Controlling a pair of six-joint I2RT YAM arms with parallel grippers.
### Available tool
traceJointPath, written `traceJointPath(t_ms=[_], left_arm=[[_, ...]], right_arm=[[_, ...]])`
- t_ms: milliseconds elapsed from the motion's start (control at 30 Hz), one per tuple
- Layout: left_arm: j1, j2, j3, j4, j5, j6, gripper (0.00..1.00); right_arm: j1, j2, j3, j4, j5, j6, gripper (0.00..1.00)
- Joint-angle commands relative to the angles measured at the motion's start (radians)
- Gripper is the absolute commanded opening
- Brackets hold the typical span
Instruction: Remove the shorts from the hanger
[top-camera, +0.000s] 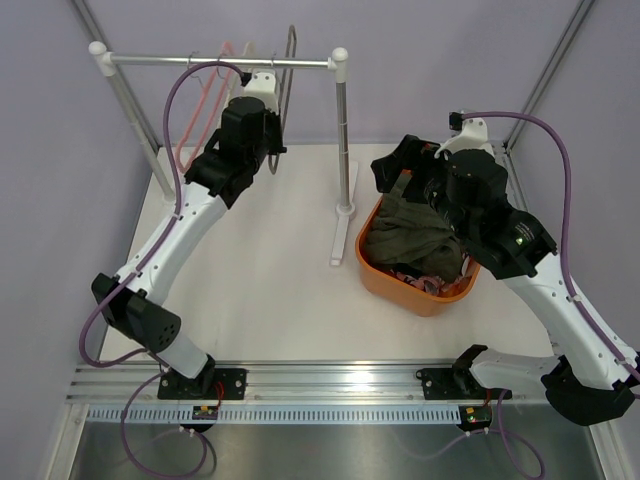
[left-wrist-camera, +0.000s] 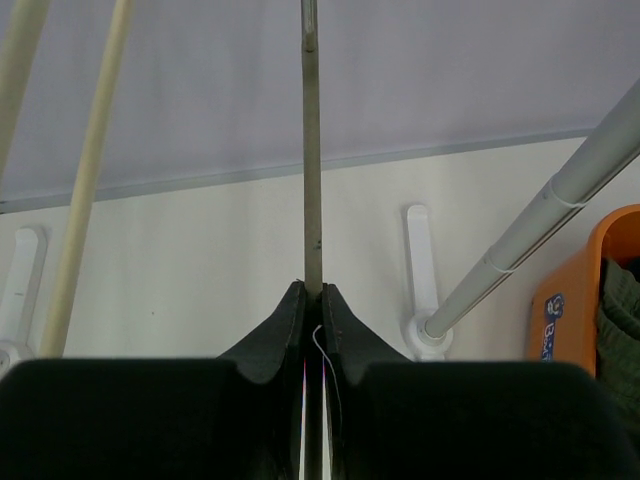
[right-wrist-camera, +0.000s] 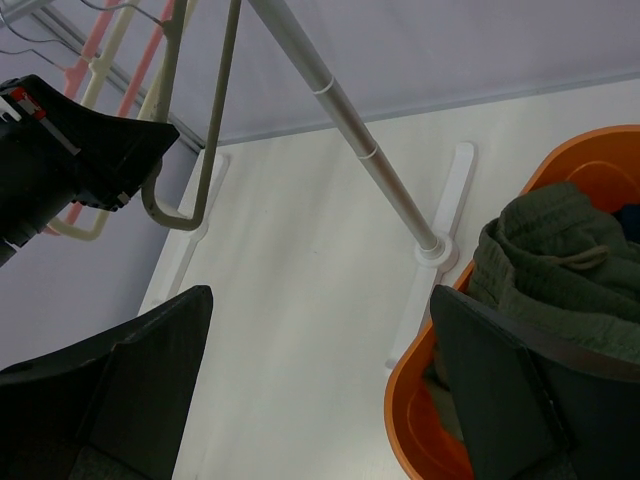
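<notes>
The olive green shorts (top-camera: 410, 235) lie bunched on top in the orange basket (top-camera: 385, 285). The pink patterned shorts (top-camera: 425, 283) peek out beneath them. A sliver of dark navy cloth (right-wrist-camera: 630, 222) shows behind the olive shorts (right-wrist-camera: 550, 260). My left gripper (top-camera: 272, 140) is up at the rack, shut on the bare olive-grey hanger (left-wrist-camera: 311, 150), whose thin bar runs between the fingertips. My right gripper (top-camera: 410, 170) hovers over the basket's far rim, wide open and empty (right-wrist-camera: 320, 330). No cloth hangs on any hanger.
The white rack's rod (top-camera: 220, 62) carries a pink hanger (top-camera: 205, 100) and a cream hanger (right-wrist-camera: 100, 75) beside the olive-grey one. Its right post (top-camera: 342, 140) and foot (top-camera: 340, 235) stand just left of the basket. Grey walls close the back and sides.
</notes>
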Motion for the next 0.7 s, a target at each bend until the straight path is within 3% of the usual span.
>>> traceJointPath(t_ms=[0,667], left_arm=[[0.006,-0.06,-0.02,0.045,0.015,-0.009,0.13],[-0.014,-0.23,-0.053,0.01,0.001,0.017,0.53]], right_arm=[[-0.005,-0.011,-0.004,0.025,-0.008,-0.005,0.99],[-0.004,-0.006,-0.01,0.029,-0.009,-0.014,0.99]])
